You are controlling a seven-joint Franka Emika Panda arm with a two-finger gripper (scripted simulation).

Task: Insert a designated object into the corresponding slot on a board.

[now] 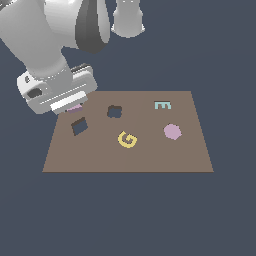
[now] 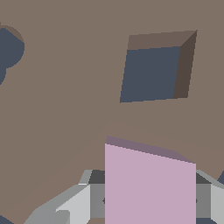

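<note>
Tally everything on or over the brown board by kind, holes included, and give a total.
Letter pieces: 2, the teal E and the yellow G
Pink octagon piece: 1
Lilac-pink square block, between the pincer fingers: 1
Cut-out holes: 2, the square slot and the lobed hole
Total: 6, on the board

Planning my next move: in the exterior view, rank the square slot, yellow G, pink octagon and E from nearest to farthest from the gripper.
From the gripper:
1. Square slot, just below it.
2. Yellow G, mid-board.
3. Teal E, far edge.
4. Pink octagon, toward the exterior view's right.
</note>
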